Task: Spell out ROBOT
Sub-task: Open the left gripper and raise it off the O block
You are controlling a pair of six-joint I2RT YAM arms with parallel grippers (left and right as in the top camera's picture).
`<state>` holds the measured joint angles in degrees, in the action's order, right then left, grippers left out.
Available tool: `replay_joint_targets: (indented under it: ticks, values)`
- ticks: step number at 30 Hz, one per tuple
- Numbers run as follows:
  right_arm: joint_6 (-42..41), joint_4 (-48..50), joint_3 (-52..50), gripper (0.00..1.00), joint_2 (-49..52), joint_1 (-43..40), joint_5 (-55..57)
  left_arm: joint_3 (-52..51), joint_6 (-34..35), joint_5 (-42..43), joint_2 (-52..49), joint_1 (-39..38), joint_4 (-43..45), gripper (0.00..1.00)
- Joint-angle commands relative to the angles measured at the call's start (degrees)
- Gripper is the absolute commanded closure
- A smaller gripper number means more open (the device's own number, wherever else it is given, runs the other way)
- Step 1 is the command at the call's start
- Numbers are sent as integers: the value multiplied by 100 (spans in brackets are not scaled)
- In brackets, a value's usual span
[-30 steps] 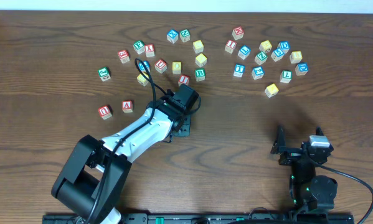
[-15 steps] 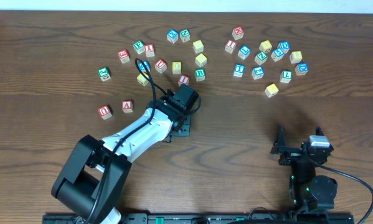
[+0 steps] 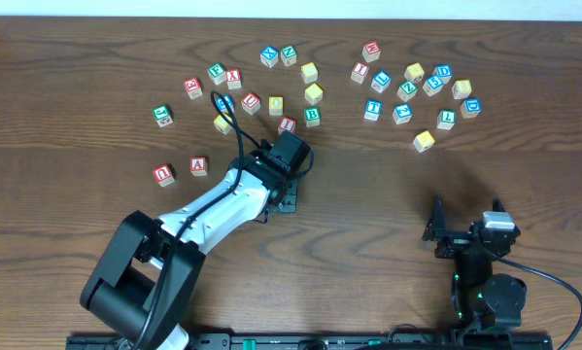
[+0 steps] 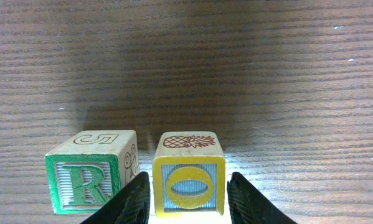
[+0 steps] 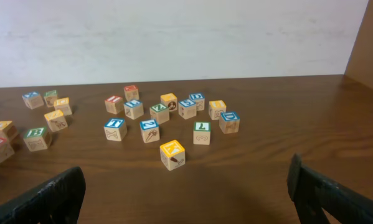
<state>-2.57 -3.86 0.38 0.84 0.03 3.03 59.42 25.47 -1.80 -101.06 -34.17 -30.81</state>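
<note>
Dark wooden table (image 3: 388, 199), pale wall (image 5: 174, 37)

a dark brown, wood-grain bench (image 3: 397, 194) fills the overhead view. behind its far edge stands a plain white wall (image 5: 174, 37), with a brown panel (image 5: 368, 43) at the right.

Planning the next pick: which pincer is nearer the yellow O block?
Left. The left pincer straddles the O block, a finger on each side; the right pincer is far across the table, open.
</note>
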Motion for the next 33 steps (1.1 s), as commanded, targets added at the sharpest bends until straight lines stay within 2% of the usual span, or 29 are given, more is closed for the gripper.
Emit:
replay_joint_targets:
  ticks: [1, 33]
  values:
    - [-59, -22, -9, 1, -35, 0, 46, -87, -9, -31, -92, 24, 7, 60]
    - [-57, -22, -9, 1, -35, 0, 44, -35, -35, -11, 188, 26, -37, 60]
